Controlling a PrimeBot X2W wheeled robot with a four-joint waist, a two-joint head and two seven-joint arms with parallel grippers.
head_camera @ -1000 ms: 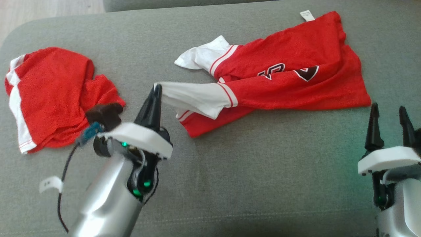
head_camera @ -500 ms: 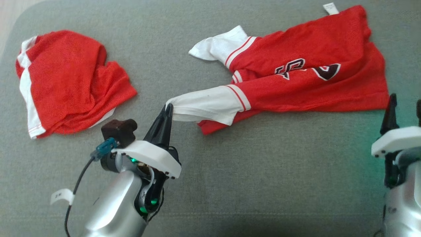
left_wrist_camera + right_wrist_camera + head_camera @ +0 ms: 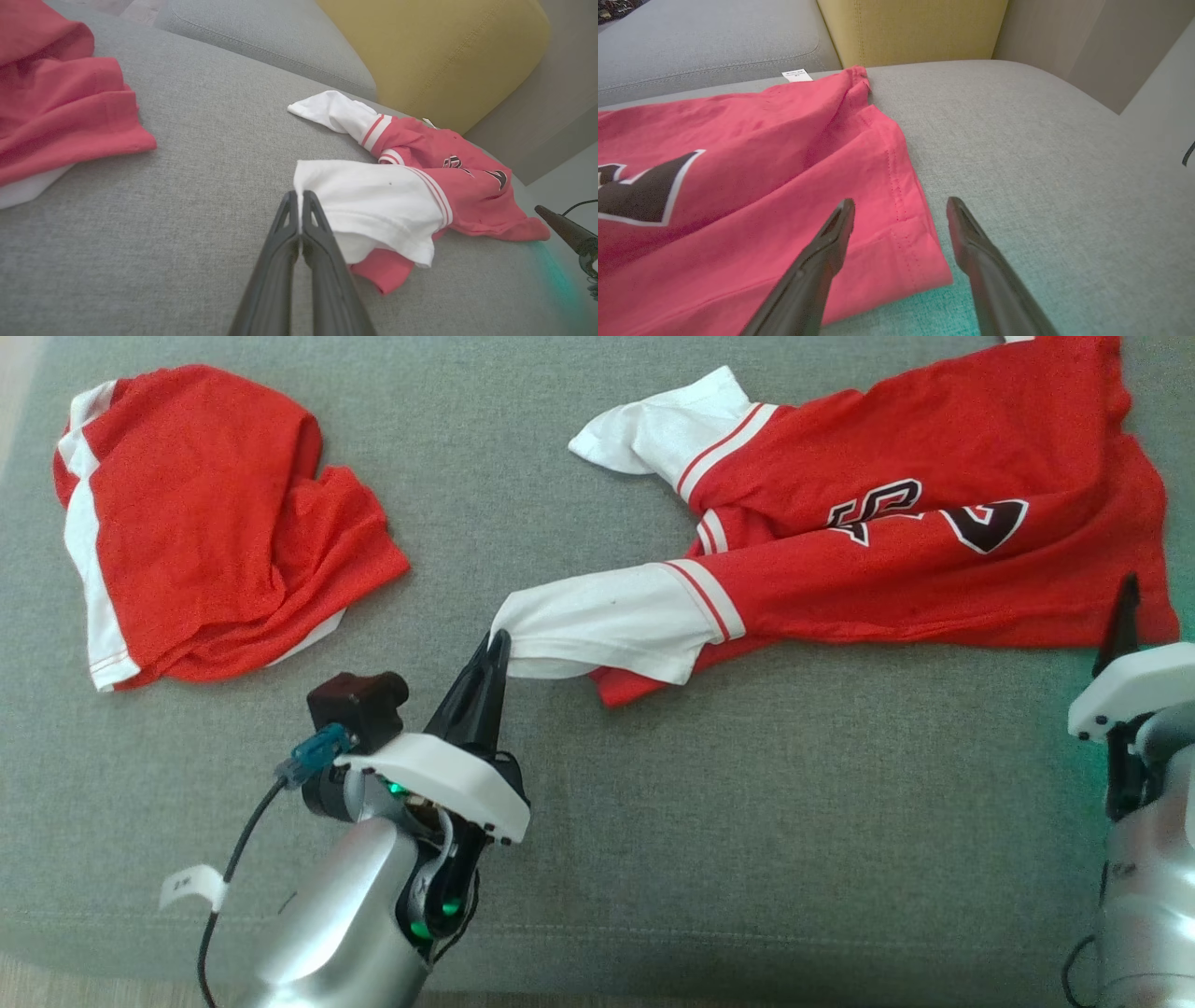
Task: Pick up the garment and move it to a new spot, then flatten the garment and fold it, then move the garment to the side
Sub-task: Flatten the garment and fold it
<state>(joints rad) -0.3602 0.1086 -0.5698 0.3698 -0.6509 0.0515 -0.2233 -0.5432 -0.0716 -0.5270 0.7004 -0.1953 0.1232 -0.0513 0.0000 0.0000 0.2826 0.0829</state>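
Across the far right of the grey sofa seat (image 3: 766,859) lies the red jersey (image 3: 934,579), its black, white-edged lettering (image 3: 920,511) creased and unreadable. Print on the white care tag (image 3: 797,74) at its far hem is too small to read. The left gripper (image 3: 500,642) is clamped on the cuff of the near white sleeve (image 3: 616,625). The right gripper (image 3: 900,205) hovers, jaws spread, over the jersey's near right corner. Another red garment (image 3: 205,523) sits far left.

Grey fabric sofa seat (image 3: 747,859); yellow cushion (image 3: 444,51) behind; 2nd grey cushion (image 3: 705,42) adj; beige panel (image 3: 1064,37) beyond.
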